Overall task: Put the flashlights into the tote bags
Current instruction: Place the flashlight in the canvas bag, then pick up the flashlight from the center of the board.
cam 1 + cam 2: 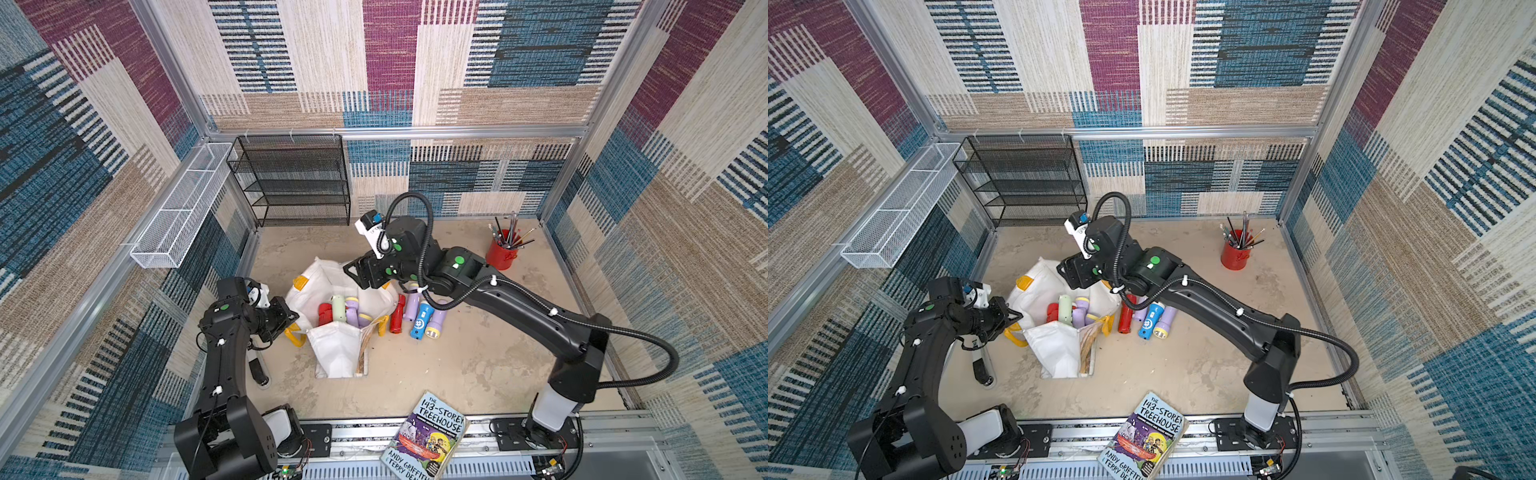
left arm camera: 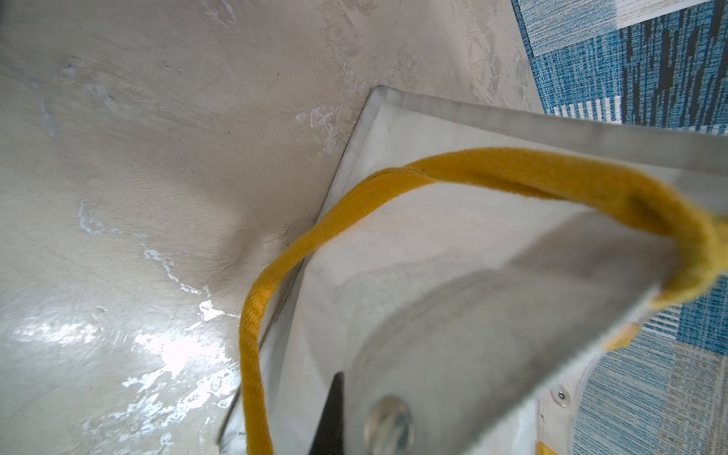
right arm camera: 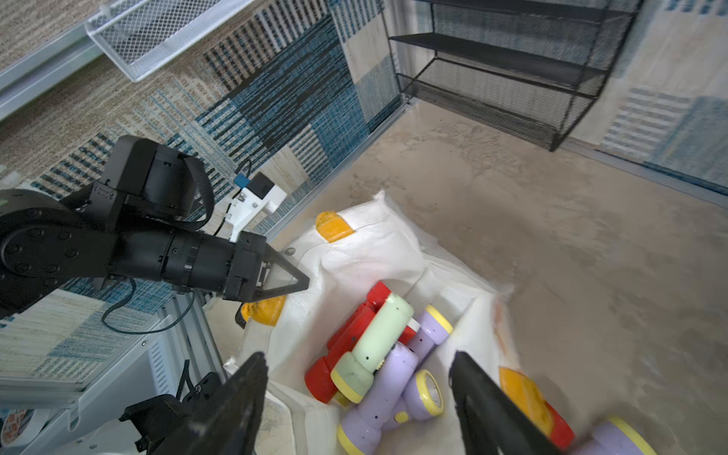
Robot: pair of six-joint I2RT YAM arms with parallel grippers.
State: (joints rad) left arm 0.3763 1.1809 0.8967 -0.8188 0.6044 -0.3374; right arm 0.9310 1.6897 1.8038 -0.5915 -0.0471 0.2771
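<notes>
Leftmost, the left gripper (image 1: 291, 318) is fully closed on the left rim of the tote bag (image 1: 332, 353), directly above a yellow handle (image 2: 492, 161). The left wrist view shows white bag fabric and the handle loop close against one black finger. The bag stands on the tabletop (image 1: 478, 365) with its mouth open upward. Inside it, a red flashlight (image 1: 325, 313), a pale green flashlight (image 1: 338, 308) and lilac flashlights (image 1: 352, 311) lie piled and touching. The right gripper (image 3: 357, 355) hangs above the far side of the bag mouth with its jaws spread wide and nothing between them. Just right of the bag, four more lie side by side on the tabletop: a second red flashlight (image 1: 397, 318), a lilac flashlight (image 1: 411, 305), a blue flashlight (image 1: 421, 326) and a yellow-headed lilac flashlight (image 1: 436, 326). Well apart, at far right, stands a red cup (image 1: 500, 255) holding pencils.
</notes>
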